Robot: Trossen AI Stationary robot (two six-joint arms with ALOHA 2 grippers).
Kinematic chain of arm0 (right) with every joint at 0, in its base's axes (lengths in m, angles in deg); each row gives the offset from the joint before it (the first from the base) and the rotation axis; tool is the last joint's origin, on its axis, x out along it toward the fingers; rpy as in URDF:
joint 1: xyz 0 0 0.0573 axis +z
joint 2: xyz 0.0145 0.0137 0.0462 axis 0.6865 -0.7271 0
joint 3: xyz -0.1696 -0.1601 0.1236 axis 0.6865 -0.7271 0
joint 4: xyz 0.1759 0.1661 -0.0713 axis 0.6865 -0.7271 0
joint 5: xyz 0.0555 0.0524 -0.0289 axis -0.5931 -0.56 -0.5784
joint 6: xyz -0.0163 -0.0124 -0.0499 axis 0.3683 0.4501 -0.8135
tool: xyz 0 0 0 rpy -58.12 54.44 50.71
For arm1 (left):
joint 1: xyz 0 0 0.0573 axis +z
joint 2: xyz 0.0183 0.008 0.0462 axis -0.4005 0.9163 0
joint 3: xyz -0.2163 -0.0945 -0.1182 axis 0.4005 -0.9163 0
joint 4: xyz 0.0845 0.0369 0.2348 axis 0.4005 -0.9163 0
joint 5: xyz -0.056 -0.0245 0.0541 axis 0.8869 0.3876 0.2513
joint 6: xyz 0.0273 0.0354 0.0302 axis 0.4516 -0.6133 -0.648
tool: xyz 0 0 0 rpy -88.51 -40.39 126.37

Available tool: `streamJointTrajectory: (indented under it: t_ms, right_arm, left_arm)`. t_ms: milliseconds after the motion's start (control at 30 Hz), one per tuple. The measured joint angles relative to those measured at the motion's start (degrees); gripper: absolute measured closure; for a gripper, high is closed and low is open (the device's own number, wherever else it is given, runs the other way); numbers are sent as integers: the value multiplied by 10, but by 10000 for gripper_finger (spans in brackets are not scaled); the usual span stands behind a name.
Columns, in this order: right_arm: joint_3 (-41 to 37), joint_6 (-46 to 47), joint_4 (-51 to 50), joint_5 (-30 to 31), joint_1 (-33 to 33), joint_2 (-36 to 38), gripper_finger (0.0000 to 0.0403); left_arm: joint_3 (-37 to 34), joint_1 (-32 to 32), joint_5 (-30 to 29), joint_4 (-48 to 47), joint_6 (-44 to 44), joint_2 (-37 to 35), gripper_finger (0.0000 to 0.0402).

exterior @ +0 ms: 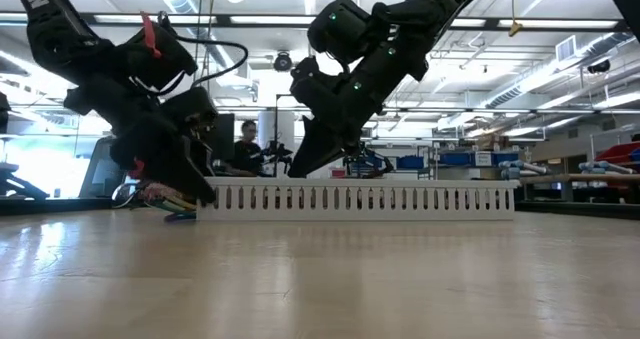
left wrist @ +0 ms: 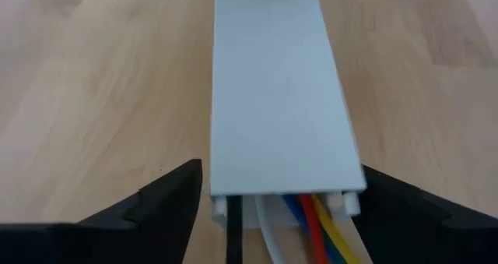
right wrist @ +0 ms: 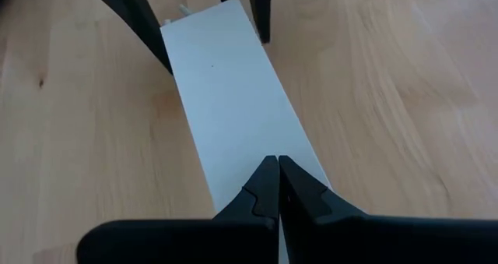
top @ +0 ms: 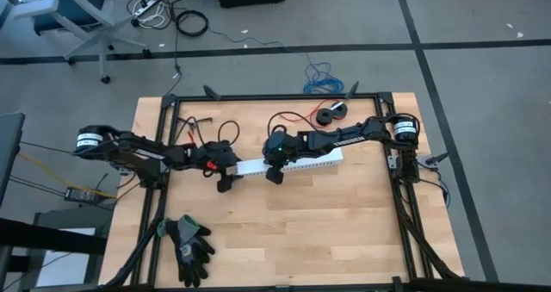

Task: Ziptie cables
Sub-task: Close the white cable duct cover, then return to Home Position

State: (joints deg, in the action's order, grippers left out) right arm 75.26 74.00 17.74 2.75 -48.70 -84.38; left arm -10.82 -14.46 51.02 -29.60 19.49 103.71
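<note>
A long white slotted duct [top: 293,163] lies flat on the wooden table. The cables [left wrist: 311,225], blue, red, yellow, white and black, come out of its left end, and they also show on the table in the low view [exterior: 165,201]. My left gripper [left wrist: 284,178] is open at that end, one finger close beside each duct wall; I cannot tell whether they touch. My right gripper [right wrist: 278,164] is shut, with its tips on the duct's flat cover left of the middle. My right gripper presses its shut fingertips [right wrist: 268,182] down on the duct's white cover [right wrist: 233,124]. The fingers slant down from the table's right side and lie along the duct. The duct rests flat on the table.
A black glove [top: 189,245] lies near the front left edge. A red wire with a black round spool [top: 331,114] sits at the back, right of centre. A blue wire coil [top: 320,77] lies on the floor beyond. A person [exterior: 248,144] sits behind the table.
</note>
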Motion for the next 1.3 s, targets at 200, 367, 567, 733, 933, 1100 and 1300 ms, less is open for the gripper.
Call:
streamJointTrajectory:
  t_ms: [200,367,567,733,933,1100,1300]
  right_arm:
    - [0,0,-14,0,0,8,403]
    - [0,-10,-64,0,0,34,403]
    - [-6,-18,-123,4,1,80,403]
    - [-60,-11,-112,6,6,146,403]
    - [-227,48,35,14,8,258,403]
    - [-373,104,162,15,7,339,403]
    - [-498,127,239,33,7,438,403]
  left_arm:
    - [58,0,-36,-177,-28,-66,93]
    - [88,0,-77,-281,-35,-142,93]
    - [87,0,-126,-346,-22,-255,93]
    - [86,-1,-126,-384,4,-345,93]
    - [40,-9,-125,-363,40,-449,93]
    - [-29,-19,-124,-309,85,-532,93]
    - [-79,-32,-124,-272,109,-596,93]
